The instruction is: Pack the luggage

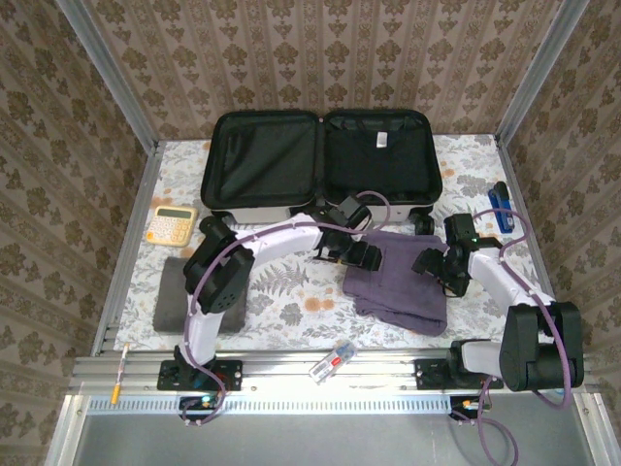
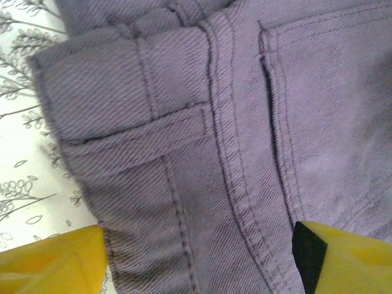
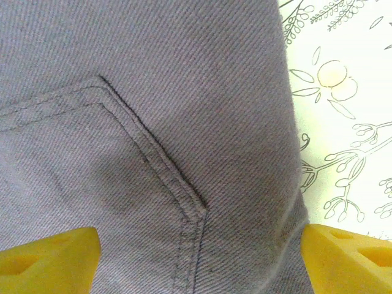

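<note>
Both claws were spread over the folded grey jeans (image 1: pixel 398 283), pinching nothing: left gripper (image 1: pixel 360 254) at the waistband, right gripper (image 1: pixel 438 268) by a pocket. The luggage (image 1: pixel 262 160) lay open beyond them. Step: grasping the jeans. Next: lower, pinch the fabric, lift together.

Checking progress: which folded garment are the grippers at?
The grey jeans, with left gripper and right gripper over them; the dark garment lies alone at far left.

A robot test cell dressed like a home: brown damask wallpaper panels (image 1: pixel 291 58) stand between bare aluminium posts (image 1: pixel 105 73), and the floral-clothed table (image 1: pixel 281 303) ends in an aluminium rail (image 1: pixel 281 369) where the left arm (image 1: pixel 218 282) and right arm (image 1: pixel 529 340) are bolted.
</note>
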You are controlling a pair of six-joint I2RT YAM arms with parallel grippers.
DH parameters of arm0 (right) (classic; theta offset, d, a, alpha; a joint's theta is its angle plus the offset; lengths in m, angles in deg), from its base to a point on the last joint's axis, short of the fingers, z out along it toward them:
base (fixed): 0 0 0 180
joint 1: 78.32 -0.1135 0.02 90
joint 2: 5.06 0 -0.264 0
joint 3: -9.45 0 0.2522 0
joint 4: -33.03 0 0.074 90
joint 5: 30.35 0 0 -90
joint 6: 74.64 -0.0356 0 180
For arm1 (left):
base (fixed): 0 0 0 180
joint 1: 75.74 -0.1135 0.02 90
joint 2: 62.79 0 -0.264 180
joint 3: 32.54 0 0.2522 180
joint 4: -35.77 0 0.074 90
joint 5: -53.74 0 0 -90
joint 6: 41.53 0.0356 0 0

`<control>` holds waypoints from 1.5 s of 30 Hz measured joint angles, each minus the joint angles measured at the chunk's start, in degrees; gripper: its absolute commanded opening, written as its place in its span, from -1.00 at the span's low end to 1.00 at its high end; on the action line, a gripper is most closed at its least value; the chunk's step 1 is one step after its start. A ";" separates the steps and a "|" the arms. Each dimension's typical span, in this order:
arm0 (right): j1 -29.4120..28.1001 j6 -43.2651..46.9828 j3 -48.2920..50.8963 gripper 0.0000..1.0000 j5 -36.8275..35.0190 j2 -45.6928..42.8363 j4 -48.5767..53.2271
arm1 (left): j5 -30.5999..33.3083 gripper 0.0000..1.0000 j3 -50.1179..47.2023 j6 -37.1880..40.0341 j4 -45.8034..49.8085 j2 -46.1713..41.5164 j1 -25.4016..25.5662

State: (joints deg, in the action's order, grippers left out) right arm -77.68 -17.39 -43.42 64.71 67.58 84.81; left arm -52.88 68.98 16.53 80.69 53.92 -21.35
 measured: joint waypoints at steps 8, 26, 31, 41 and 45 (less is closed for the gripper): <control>0.11 0.00 2.01 0.67 0.00 3.85 -1.81 | 0.09 0.61 1.16 0.00 3.15 4.33 0.37; 0.02 -0.17 3.34 0.17 2.67 3.48 -5.18 | -2.71 -0.04 8.28 -1.53 5.51 9.07 3.76; -0.22 0.07 3.91 -0.34 4.39 3.32 -7.26 | -3.37 -0.86 8.22 -1.97 3.82 8.94 4.24; -0.35 -0.02 4.79 -1.00 6.19 -1.57 -7.43 | -2.80 -1.00 5.60 -1.88 1.42 6.51 4.26; -0.79 0.24 4.63 -1.00 7.28 -7.37 -4.55 | -1.86 -1.00 5.11 -1.73 1.68 3.72 4.59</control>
State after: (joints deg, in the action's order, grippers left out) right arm -78.46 -17.15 -38.79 71.99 60.21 80.26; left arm -54.74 74.10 14.80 82.37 57.63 -16.76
